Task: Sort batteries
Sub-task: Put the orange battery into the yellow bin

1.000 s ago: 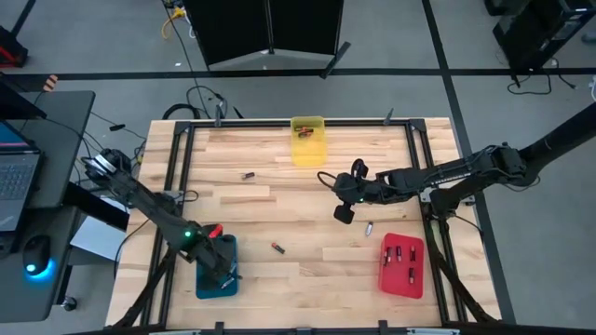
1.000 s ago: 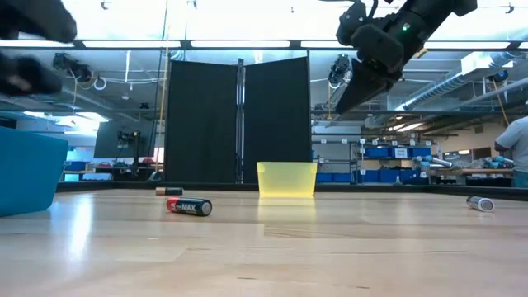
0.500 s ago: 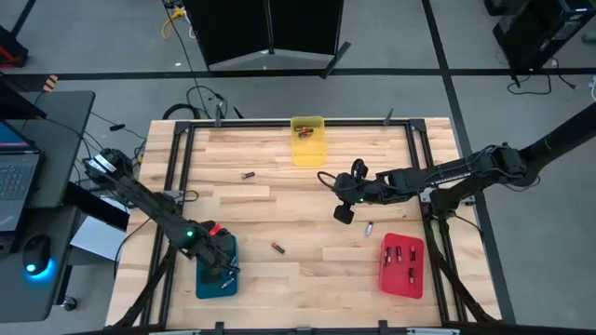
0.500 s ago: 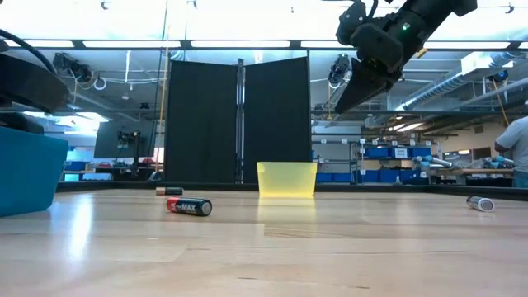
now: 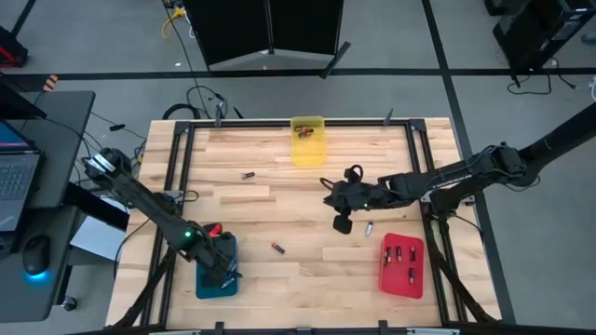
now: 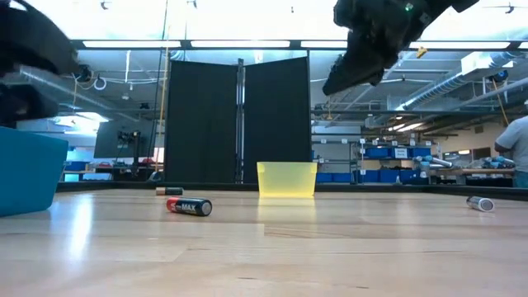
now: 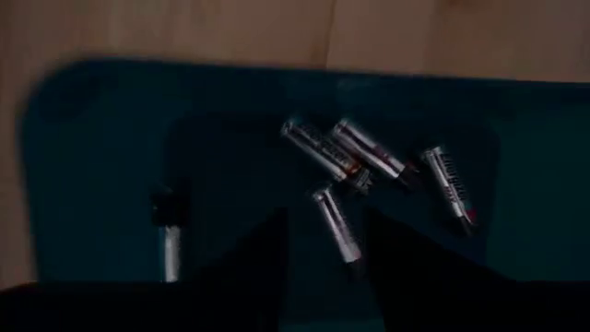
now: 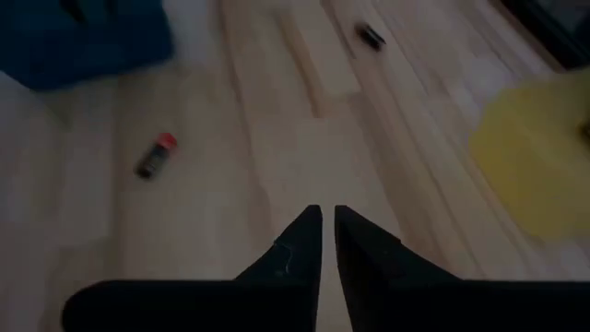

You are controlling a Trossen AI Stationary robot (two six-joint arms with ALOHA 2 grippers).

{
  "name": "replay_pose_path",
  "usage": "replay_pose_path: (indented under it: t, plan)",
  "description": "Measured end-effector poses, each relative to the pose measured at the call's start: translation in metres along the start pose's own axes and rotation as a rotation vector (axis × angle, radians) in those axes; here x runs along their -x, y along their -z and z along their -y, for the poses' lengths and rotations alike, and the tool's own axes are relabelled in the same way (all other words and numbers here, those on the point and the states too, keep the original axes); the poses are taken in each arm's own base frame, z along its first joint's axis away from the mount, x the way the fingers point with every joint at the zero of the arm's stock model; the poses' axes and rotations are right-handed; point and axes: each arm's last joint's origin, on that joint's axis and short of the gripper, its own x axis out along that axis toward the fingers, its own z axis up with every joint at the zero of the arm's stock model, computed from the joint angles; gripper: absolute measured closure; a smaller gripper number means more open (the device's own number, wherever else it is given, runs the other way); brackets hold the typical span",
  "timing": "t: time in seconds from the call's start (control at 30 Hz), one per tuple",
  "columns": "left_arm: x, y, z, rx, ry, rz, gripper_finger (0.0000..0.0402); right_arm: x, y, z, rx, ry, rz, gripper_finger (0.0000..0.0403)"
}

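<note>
Your right gripper (image 5: 342, 224), fingers nearly pressed together and empty, is hovering just beside the small silvery-grey cylindrical battery (image 5: 369, 227); its long axis is lying roughly front-to-back. Left gripper (image 5: 222, 270), fingers apart, is hanging over the blue plastic tray (image 5: 202, 286).

You have three shallow plastic trays on the wooden table: one teal tray (image 5: 216, 275), one translucent yellow tray (image 5: 308, 141) and one red tray (image 5: 402, 265). Three small cylindrical batteries lie loose on the boards: a dark one (image 5: 248, 174), a dark one with a red end (image 5: 277, 247) and a silvery one (image 5: 369, 227). You can count five silvery-grey batteries (image 7: 334, 225) in the teal tray and at least four dark cells (image 5: 399, 252) in the red one; the number in the yellow tray cannot be made out.
</note>
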Motion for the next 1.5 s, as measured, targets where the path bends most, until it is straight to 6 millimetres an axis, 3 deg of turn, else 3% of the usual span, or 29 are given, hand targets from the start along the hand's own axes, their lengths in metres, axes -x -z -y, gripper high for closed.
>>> replay_pose_path:
  t: [0.1, 0.2, 0.33, 0.57, 0.97, 1.27, 1.5]
  plan:
    - [0.005, -0.001, 0.000, -0.054, 0.003, 0.036, 0.0275, 0.002, -0.002, -0.008, 0.004, -0.023, 0.040, 0.0352]
    - [0.013, -0.003, 0.000, -0.115, 0.017, 0.088, 0.0322, 0.001, -0.002, -0.016, -0.017, -0.030, 0.066, 0.0354]
    - [0.021, -0.004, -0.003, -0.159, 0.066, 0.198, 0.0391, -0.019, 0.006, -0.032, -0.026, -0.055, 0.057, 0.0374]
    - [0.023, -0.008, -0.016, -0.191, 0.166, 0.430, 0.0397, -0.069, 0.012, -0.072, -0.089, -0.115, 0.080, 0.0389]
    - [0.026, -0.011, -0.034, -0.304, 0.222, 0.837, 0.0397, -0.143, 0.006, -0.138, -0.181, -0.050, 0.012, 0.0321]
    - [0.019, -0.011, -0.044, -0.316, 0.196, 0.882, 0.0396, -0.171, 0.013, -0.159, -0.174, 0.018, -0.050, 0.0224]
    - [0.020, -0.012, -0.044, -0.335, 0.195, 0.894, 0.0396, -0.189, 0.027, -0.155, -0.179, 0.058, -0.083, 0.0226]
